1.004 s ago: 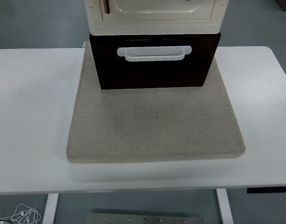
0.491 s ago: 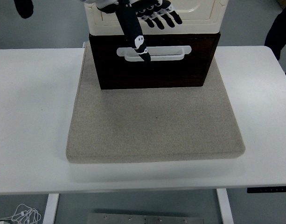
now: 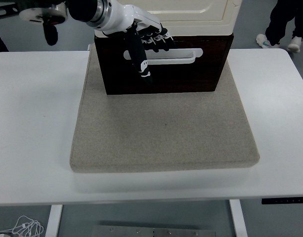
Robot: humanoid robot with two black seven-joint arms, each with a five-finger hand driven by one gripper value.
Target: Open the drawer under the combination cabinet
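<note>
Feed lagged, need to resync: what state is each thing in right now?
Drawer: closed, front flush under the cream cabinet.
Drawer handle: white, not clearly gripped.
Cream cabinet: sitting on the drawer unit.
Left robot hand: at the handle's left end, fingers extended.
Grey mat: flat on the table.

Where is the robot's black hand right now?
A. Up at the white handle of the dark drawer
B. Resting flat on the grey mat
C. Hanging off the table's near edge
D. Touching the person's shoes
A. The left hand is at the left part of the white handle on the dark drawer, fingers extended over it; whether it grips the handle cannot be told.
</note>
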